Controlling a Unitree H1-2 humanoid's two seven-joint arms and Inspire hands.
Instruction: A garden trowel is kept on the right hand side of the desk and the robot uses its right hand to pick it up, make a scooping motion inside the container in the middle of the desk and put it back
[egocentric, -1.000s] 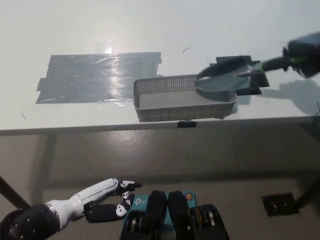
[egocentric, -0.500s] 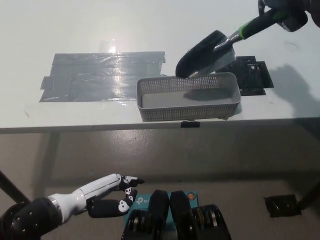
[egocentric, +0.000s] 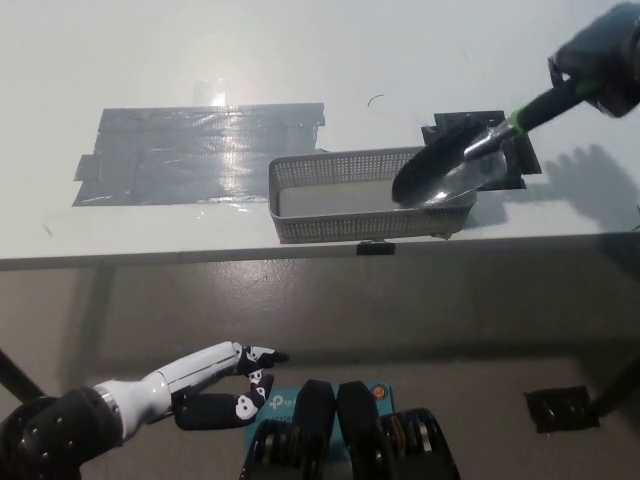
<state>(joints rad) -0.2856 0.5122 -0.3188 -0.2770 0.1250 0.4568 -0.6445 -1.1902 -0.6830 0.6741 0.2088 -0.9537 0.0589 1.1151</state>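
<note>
Garden trowel (egocentric: 445, 168), gripped by the right robot hand (egocentric: 600, 65), is being scooped inside the basket (egocentric: 320, 226), lift-out likely being required next.

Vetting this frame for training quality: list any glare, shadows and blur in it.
Head view: strong glare on the grey tape and the white table behind it; the right hand throws a soft shadow on the table at right; the trowel blade gleams, its edges slightly soft, over the basket; below the table it is dim, where the left hand rests.
</note>
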